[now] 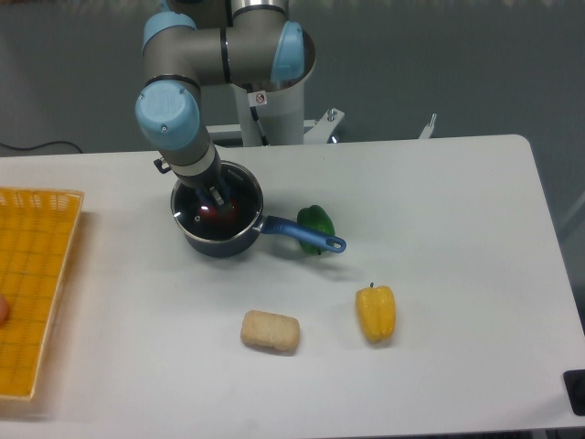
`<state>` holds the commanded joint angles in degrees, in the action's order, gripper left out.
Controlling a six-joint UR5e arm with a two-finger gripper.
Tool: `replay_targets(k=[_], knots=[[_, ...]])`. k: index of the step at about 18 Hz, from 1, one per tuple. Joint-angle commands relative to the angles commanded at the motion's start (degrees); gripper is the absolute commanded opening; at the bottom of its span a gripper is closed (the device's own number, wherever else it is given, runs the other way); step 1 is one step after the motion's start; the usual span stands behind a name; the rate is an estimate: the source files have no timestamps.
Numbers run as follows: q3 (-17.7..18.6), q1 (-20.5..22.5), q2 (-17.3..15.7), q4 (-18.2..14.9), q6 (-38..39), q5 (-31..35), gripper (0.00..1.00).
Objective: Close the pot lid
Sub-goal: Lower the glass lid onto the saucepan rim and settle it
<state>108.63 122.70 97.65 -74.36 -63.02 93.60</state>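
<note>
The dark pot (219, 240) stands left of the table's middle, its blue handle (302, 234) pointing right. The glass lid (245, 194) lies level over the pot's mouth, and its thin metal rim shows around the top. Something reddish shows through the glass. My gripper (218, 196) reaches straight down onto the lid's centre. Its fingers (222, 194) stand close together where the knob is, and they hide the knob. I cannot tell whether they grip it, or whether the lid rests fully on the pot.
A green pepper (317, 222) lies right behind the pot's handle. A yellow pepper (376, 313) and a beige bread-like block (271, 331) lie nearer the front. A yellow basket (32, 283) stands at the left edge.
</note>
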Motion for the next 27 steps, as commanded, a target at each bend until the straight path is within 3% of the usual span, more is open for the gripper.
replay_targets(k=[10,15,16,17,25,27], knots=[[0.2,0.0,0.2,0.0,-0.7,0.1,0.46],[0.3,0.0,0.2,-0.1,-1.6,0.2,0.67],[0.1,0.0,0.1,-0.1,-1.7,0.1,0.78],[0.1,0.0,0.1,-0.1,-1.7,0.0,0.83],[-0.7,-0.1,0.6,-0.1,-1.1,-0.4,0.85],[-1.3,0.1,0.6,-0.3,-1.2,-0.5,0.99]])
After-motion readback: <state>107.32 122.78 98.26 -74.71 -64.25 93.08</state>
